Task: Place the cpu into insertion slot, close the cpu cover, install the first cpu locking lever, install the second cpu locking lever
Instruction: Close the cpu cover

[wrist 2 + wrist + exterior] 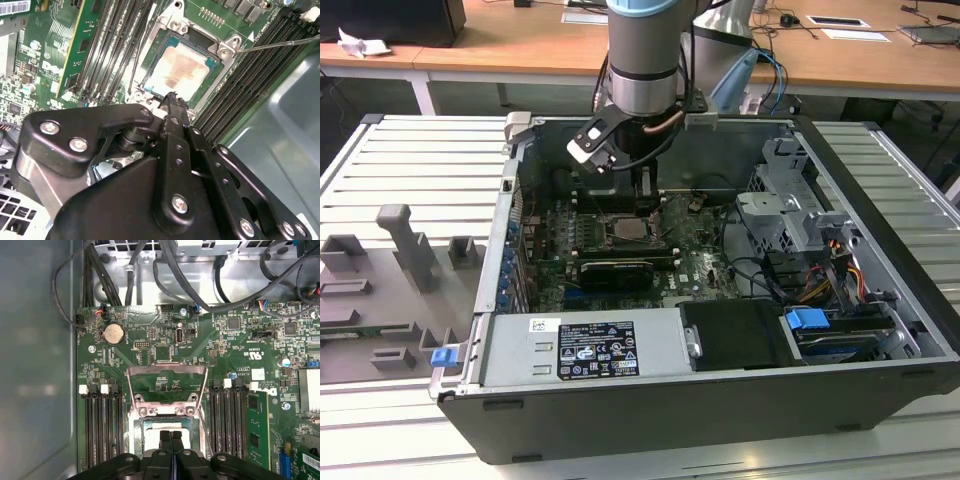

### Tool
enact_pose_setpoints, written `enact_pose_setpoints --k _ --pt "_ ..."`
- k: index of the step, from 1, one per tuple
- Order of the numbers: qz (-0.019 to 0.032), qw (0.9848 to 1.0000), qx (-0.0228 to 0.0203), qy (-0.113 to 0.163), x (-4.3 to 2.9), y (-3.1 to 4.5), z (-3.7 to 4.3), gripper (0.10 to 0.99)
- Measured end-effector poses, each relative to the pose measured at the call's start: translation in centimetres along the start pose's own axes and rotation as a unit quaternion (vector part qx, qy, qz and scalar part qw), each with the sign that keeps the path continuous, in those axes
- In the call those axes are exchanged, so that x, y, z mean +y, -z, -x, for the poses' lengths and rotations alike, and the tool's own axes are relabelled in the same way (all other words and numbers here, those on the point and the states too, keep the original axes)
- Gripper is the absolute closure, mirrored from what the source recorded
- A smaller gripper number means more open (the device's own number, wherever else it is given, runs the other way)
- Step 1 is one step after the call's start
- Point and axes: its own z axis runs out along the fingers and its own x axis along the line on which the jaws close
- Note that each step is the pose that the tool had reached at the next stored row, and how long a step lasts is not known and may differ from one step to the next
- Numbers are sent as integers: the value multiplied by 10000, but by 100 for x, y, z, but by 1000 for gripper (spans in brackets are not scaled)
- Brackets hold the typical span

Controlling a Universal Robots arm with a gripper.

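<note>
Silvery cpu point(179, 74) fills the insertion slot point(215, 62); the empty hand point(170, 436), pinched together, hangs over its edge.

Light: bright, even, overhead;
Glare: pale sheen on cpu point(177, 75), case wall point(35, 365);
Shadow: soft, inside case point(650, 415)

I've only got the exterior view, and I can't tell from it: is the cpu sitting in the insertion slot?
Observer: Yes; in the second wrist view the cpu lies flat in the insertion slot.
Operator: Is the cpu cover closed over it?
Observer: No; the first wrist view shows the cpu cover swung open, the board visible through its window.
Operator: What's the gripper holding?
Observer: Nothing; the gripper is shut, its tip at the slot's edge.
</note>
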Motion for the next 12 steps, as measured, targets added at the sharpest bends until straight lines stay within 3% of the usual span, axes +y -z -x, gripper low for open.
enact_pose_setpoints --k 4,7,12 --pt "0 10000 1 0 5 64 -1 980" --pt "-20 10000 0 -7 48 62 -2 980" --pt "-21 10000 0 -8 50 92 -2 980"
